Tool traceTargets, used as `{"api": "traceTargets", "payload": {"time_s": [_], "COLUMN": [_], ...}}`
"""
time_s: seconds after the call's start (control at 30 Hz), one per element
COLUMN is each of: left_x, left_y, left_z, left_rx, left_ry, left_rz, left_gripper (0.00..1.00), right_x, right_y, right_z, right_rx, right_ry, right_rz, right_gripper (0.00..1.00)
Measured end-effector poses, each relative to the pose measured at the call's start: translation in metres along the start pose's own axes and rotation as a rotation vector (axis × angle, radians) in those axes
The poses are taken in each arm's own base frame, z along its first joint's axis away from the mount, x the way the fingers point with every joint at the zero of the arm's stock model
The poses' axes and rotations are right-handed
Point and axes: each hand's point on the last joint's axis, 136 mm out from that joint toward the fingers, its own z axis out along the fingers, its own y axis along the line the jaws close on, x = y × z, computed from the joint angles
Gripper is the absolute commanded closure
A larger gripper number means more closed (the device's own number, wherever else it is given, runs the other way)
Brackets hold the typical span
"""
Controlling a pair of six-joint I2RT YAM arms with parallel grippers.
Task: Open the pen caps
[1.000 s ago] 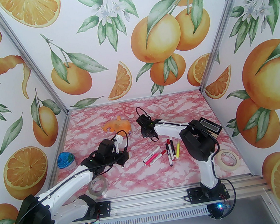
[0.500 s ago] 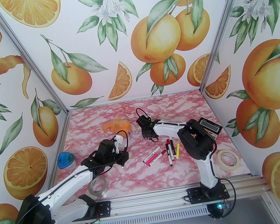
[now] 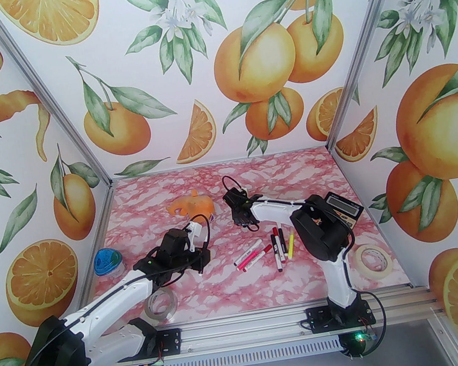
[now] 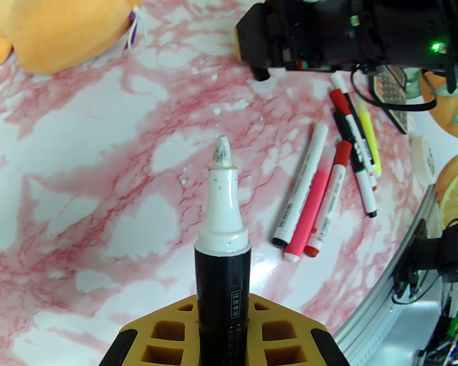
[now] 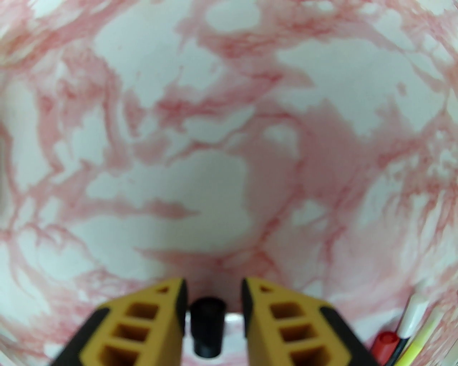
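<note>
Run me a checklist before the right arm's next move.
1. Black-barrelled marker clamped in left gripper: ok.
2. Its white felt tip bare, cap off: ok.
3. Small black plastic cap between right gripper jaws, with a gap on each side: ok.
4. Cap resting on the pink marble tabletop: cannot tell.
5. Loose markers lying apart from both grippers: ok.

Bright even light; seemingly soft right-wrist focus
</note>
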Motion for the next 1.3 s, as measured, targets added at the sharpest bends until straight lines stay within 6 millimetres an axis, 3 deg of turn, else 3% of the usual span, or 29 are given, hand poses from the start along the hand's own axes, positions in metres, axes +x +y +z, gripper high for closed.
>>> {"api": "traceTargets", "payload": {"time_s": [0.17, 0.33, 0.43, 0.67, 1.0, 1.3], "left_x": [0.012, 0.019, 0.027, 0.051, 0.049, 0.043], "left_y": [0.013, 0.029, 0.041, 0.065, 0.074, 0.079], "left_z": [0.006, 0.008, 0.011, 0.019, 0.026, 0.027], "left_rx": [-0.050, -0.134, -0.191, -0.311, -0.380, -0.422], "left_ry": [0.035, 0.054, 0.085, 0.180, 0.204, 0.180], "left_rz": [-0.019, -0.051, -0.077, -0.110, -0.164, -0.204], "left_gripper": [0.94, 0.94, 0.93, 0.92, 0.78, 0.68], "right_x": [0.004, 0.018, 0.030, 0.068, 0.081, 0.086], "right_y": [-0.005, -0.010, -0.013, -0.032, -0.039, -0.047], "right_z": [-0.017, -0.056, -0.078, -0.109, -0.151, -0.162], "right_rx": [-0.029, -0.104, -0.162, -0.272, -0.414, -0.430], "right_ry": [-0.032, -0.090, -0.127, -0.156, -0.221, -0.240], "right_rz": [-0.022, -0.053, -0.072, -0.076, -0.057, -0.050], "right_gripper": [0.62, 0.53, 0.47, 0.35, 0.28, 0.27]}}
